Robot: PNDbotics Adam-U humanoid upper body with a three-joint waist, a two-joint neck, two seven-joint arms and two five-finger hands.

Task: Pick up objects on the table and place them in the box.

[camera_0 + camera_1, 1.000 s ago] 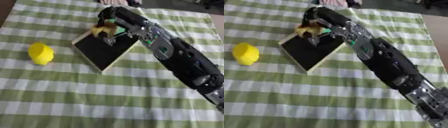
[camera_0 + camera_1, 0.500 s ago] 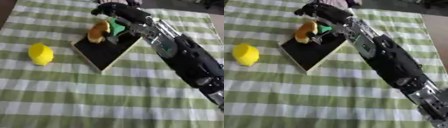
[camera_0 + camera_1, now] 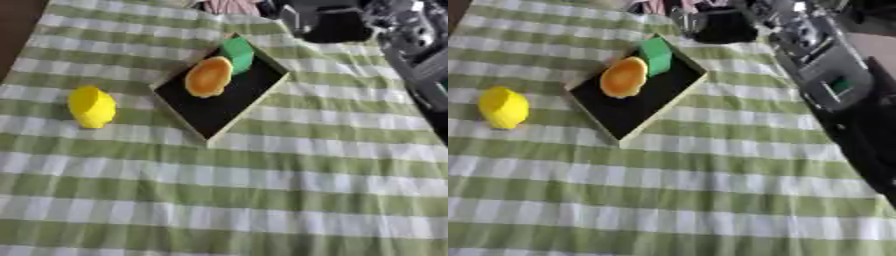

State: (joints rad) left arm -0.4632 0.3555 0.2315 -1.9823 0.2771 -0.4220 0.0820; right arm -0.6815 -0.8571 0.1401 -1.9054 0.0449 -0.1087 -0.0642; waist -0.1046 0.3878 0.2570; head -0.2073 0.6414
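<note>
Yellow lemon-shaped object (image 3: 91, 106) sits on the cloth, left of the box (image 3: 219, 112), which holds an orange piece (image 3: 208, 76) and green block (image 3: 236, 53). Right hand (image 3: 719, 22) is far, up-right; fingers unreadable. Left hand unseen.

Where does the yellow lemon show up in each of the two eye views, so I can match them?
Left eye view: the lemon lies on the cloth at the left, a little above mid-height.
Right eye view: the same lemon sits closer to the left edge, at about the same height.
Shared landmark: the black box just to its right, holding an orange thing and a green block.
</note>
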